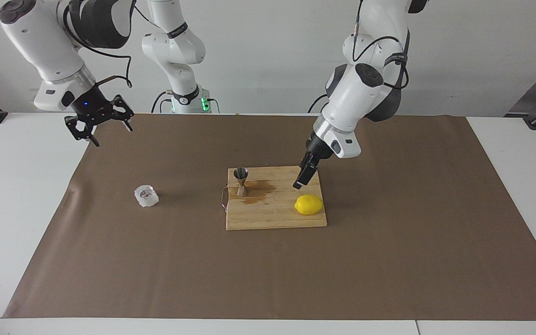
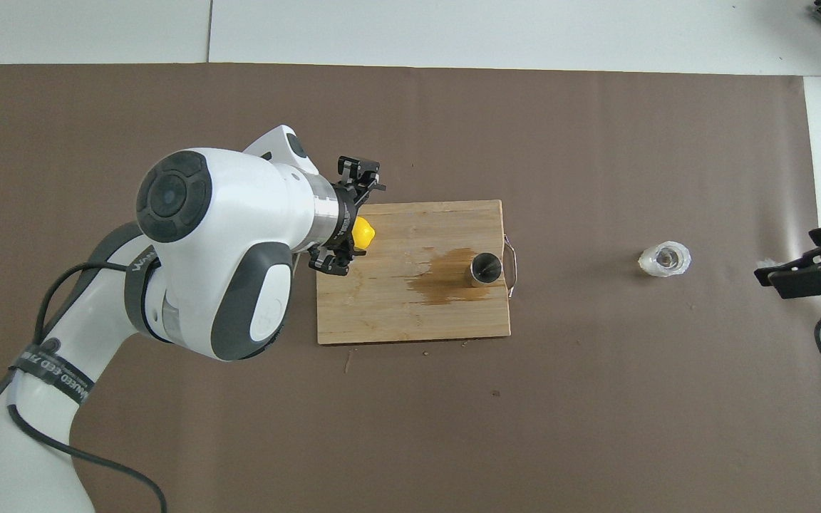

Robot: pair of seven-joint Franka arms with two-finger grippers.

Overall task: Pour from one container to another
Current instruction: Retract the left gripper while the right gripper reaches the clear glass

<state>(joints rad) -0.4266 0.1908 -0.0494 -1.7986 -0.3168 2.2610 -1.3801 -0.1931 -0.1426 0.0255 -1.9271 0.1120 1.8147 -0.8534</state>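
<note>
The clear faceted glass cup stands upright on the brown paper toward the right arm's end of the table; it also shows in the overhead view. The silver hourglass jigger stands upright on the wooden cutting board, at the board's end toward the right arm. My left gripper hangs open and empty over the board's other end, above the lemon; in the overhead view it partly covers the lemon. My right gripper is open and empty in the air over the paper's edge, apart from the glass.
A wet brown stain spreads on the board beside the jigger. A thin wire loop sticks out of the board's end nearest the glass. The brown paper covers most of the white table.
</note>
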